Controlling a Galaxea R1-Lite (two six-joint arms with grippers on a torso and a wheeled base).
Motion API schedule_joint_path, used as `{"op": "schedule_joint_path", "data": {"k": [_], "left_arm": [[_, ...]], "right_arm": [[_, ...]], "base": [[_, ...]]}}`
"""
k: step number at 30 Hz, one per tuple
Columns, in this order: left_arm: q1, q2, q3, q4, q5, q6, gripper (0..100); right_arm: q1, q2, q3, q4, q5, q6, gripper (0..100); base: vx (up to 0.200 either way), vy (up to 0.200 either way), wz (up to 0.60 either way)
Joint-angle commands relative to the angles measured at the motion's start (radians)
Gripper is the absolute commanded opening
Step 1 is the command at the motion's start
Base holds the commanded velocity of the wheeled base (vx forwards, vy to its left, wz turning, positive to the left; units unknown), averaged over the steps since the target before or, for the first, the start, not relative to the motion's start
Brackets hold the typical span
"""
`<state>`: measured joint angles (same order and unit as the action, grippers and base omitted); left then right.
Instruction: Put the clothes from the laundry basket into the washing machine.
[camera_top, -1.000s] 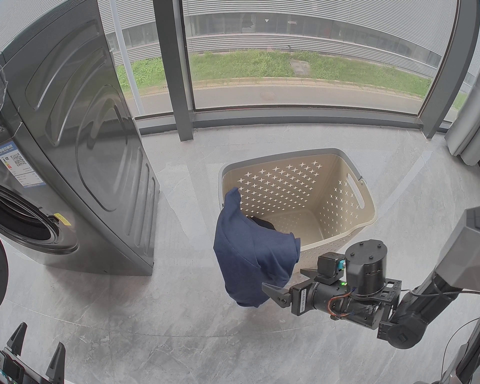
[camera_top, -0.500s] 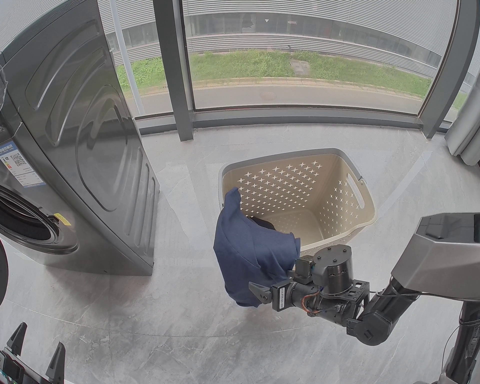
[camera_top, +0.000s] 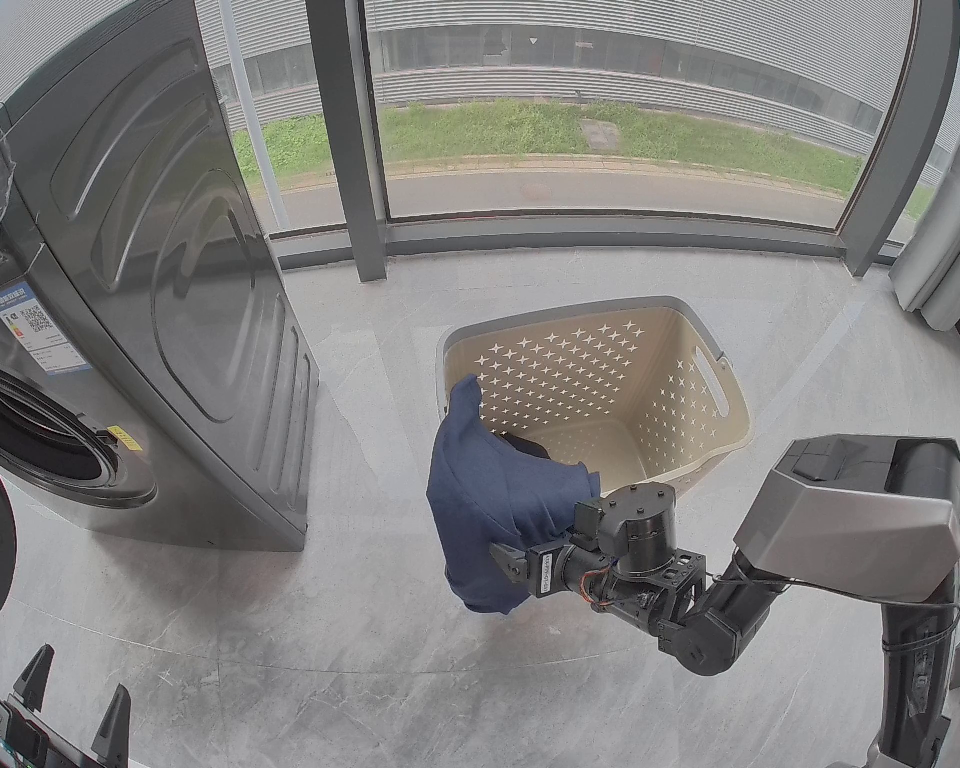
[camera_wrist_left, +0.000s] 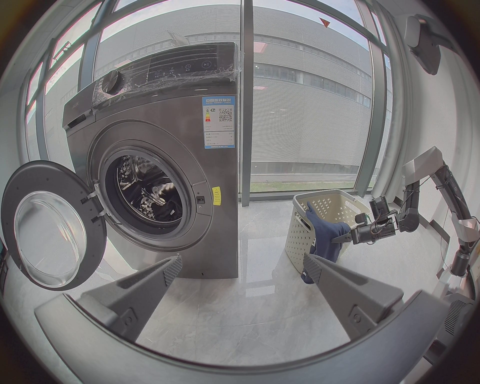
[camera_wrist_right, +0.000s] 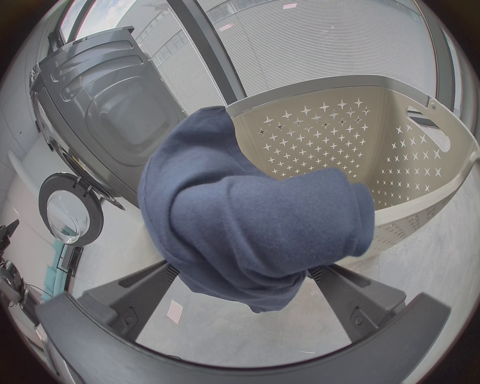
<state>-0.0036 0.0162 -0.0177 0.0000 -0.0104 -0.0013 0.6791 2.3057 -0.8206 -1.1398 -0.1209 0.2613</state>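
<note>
A dark blue garment (camera_top: 495, 500) hangs over the near left corner of the beige laundry basket (camera_top: 640, 330), trailing down its outer wall. My right gripper (camera_top: 515, 558) is open, level with the garment's lower part and pointing at it. In the right wrist view the cloth (camera_wrist_right: 250, 215) bulges between the open jaws of my right gripper (camera_wrist_right: 240, 280). The grey washing machine (camera_wrist_left: 165, 150) stands left of the basket with its round door (camera_wrist_left: 47, 225) swung open and dark laundry in the drum (camera_wrist_left: 150, 192). My left gripper (camera_wrist_left: 240, 272) hangs open and empty, low and well back from the machine.
The basket (camera_wrist_left: 330, 210) stands on grey floor tiles close to the machine's side. A window wall (camera_top: 600, 120) runs behind both, with a curtain (camera_top: 930, 260) at far right. Open floor (camera_top: 300, 640) lies between the machine, the basket and me.
My right arm has moved left toward the hanging garment, bringing its open gripper up against the cloth. The garment, the basket and the left gripper have not moved.
</note>
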Motion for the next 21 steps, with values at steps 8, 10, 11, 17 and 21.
{"op": "schedule_joint_path", "data": {"k": [8, 10, 11, 17, 21], "left_arm": [[0.001, -0.016, 0.016, 0.0, 0.0, 0.001, 100], [0.001, -0.016, 0.016, 0.0, 0.0, 0.001, 100], [0.001, -0.016, 0.016, 0.0, 0.0, 0.001, 100], [0.001, -0.016, 0.018, 0.0, 0.0, 0.0, 100], [0.001, -0.015, 0.018, 0.0, 0.0, 0.0, 100]], "right_arm": [[0.01, 0.014, -0.029, -0.041, -0.026, 0.004, 0], [0.014, 0.007, -0.023, -0.041, -0.026, 0.007, 0], [0.014, 0.007, -0.023, -0.041, -0.026, 0.007, 0], [0.066, -0.103, 0.035, -0.041, -0.025, 0.055, 0], [0.108, -0.227, 0.1, -0.041, -0.025, 0.062, 0]], "base": [[0.0, 0.0, 0.0], [0.0, 0.0, 0.0], [0.0, 0.0, 0.0], [0.0, 0.0, 0.0], [0.0, 0.0, 0.0]]}}
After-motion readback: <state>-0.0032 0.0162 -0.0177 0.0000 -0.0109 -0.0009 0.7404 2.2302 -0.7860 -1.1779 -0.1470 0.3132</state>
